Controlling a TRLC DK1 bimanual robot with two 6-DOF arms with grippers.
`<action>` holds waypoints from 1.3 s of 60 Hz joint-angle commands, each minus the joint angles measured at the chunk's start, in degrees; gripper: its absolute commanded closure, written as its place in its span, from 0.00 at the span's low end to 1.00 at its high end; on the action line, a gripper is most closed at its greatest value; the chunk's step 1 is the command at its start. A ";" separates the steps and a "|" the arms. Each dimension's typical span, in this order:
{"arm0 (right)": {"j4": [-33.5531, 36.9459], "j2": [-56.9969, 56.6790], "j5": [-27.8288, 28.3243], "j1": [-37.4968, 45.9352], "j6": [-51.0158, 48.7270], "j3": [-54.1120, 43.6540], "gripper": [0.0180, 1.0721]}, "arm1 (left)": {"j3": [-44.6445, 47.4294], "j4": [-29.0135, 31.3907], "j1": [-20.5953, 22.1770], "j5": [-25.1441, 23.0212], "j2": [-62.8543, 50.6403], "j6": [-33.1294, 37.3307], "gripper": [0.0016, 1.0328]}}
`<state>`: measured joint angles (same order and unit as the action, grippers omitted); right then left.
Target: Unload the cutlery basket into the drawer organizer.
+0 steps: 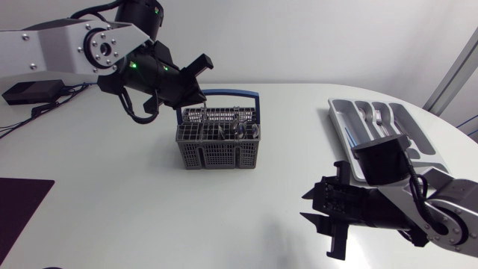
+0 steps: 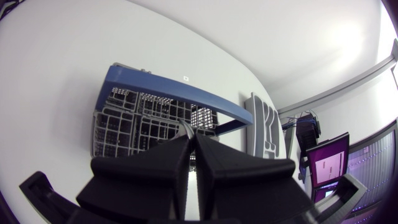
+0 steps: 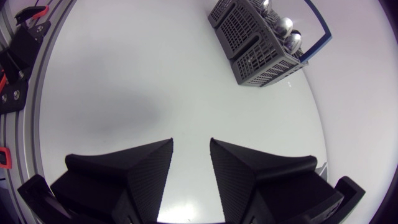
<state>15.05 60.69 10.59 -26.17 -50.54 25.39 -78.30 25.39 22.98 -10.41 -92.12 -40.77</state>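
Matte black, wedge-shaped: left gripper [image 2: 191, 142], fingers drawn almost together on a thin silver piece of cutlery [image 2: 186, 129] (type not discernible), clamped from both sides.
- Directly under it: the cutlery basket [image 2: 137, 118], grey plastic lattice, rectangular, divided into compartments, with a flat blue hoop handle [image 2: 186, 87] arching across just ahead of the fingertips. In the head view the gripper [image 1: 197, 99] hangs over the basket's [image 1: 218, 146] rear left corner, inside the handle's span.
- Remaining cutlery [image 1: 237, 133]: polished metal, standing upright in the compartments to the side of the held piece.
- Far beyond the basket: the drawer organizer [image 2: 264, 124], pale grey moulded tray with long slots, lying close to the table's curved edge. Forks [image 1: 377, 116] already lie in one slot.

Matte black, same pattern: right gripper [image 3: 191, 168], fingers partly open, nothing between them.
- Beneath and ahead: smooth white table [image 3: 124, 93], a broad bare stretch.
- Well ahead: the basket [image 3: 261, 37], mesh wall facing the gripper, rounded shiny spoon ends [image 3: 283, 26] showing above its rim.
- The organizer [image 1: 351, 131] lies behind this gripper [image 1: 306, 207], beside its arm.
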 commanded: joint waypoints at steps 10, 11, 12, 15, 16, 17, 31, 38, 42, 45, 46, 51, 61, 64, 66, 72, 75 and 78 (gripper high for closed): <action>0.86 -0.83 -0.66 -1.16 1.59 0.45 0.55 | 3.42 -0.60 0.57 1.63 5.19 1.49 0.96; 0.86 -1.01 -0.66 -1.16 1.68 0.45 0.55 | 3.60 -0.60 0.75 1.80 5.54 1.57 0.96; 0.95 -1.10 -0.66 -1.25 1.68 0.45 0.55 | 3.77 -0.60 0.84 1.89 5.90 1.66 0.96; 0.95 -1.45 -0.75 -1.42 1.94 0.54 0.55 | 4.21 -0.60 1.10 1.98 6.69 1.93 0.96; 1.04 -1.45 -0.75 -1.42 2.03 0.54 0.55 | 4.30 -0.60 1.19 1.98 6.77 2.01 0.96; 1.04 -1.62 -0.83 -1.51 2.03 0.54 0.55 | 4.47 -0.69 1.28 1.98 7.04 2.19 0.96; 1.56 -3.38 -1.10 -1.69 2.82 0.63 0.54 | 8.17 -1.57 4.26 1.01 11.26 8.34 0.96; 2.44 -4.70 -1.10 -1.42 3.52 1.07 0.51 | 10.98 -1.57 4.88 -3.12 13.72 13.44 0.96; 2.62 -5.40 -1.01 -1.34 3.79 1.07 0.51 | 12.12 -1.57 5.23 -4.53 14.51 15.73 0.96; 2.97 -5.93 -0.83 -1.34 3.96 1.24 0.51 | 13.44 -1.57 5.76 -5.41 15.48 17.83 0.96; 3.06 -6.02 -0.75 -1.34 4.05 1.33 0.51 | 13.88 -1.66 6.29 -5.58 15.91 18.71 0.96; 3.23 -6.46 -0.31 -1.25 4.75 1.68 0.51 | 15.37 -1.57 7.95 -5.93 17.06 21.17 0.96; 4.64 -7.95 1.71 -0.28 6.07 2.39 0.47 | 17.48 -0.78 10.86 -9.01 18.11 26.01 0.96; 4.90 -8.57 2.42 0.07 6.34 2.47 0.46 | 18.36 -0.69 12.09 -9.45 18.20 27.24 0.96; 5.25 -8.92 3.03 0.25 6.95 2.56 0.44 | 18.71 -0.69 12.70 -9.98 18.20 27.94 0.96; 5.78 -9.53 5.49 1.65 7.39 2.91 0.43 | 19.68 -0.87 14.28 -11.38 17.94 30.14 0.96; 5.78 -9.80 6.90 2.00 8.18 3.00 0.43 | 20.21 -0.87 15.87 -12.61 17.50 31.90 0.96; 5.87 -9.97 8.66 2.27 8.88 3.09 0.43 | 20.65 -0.87 17.01 -14.11 17.15 33.30 0.96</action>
<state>19.84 51.29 17.52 -24.53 -43.83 27.05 -59.33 24.51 38.09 -22.57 -74.72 -10.90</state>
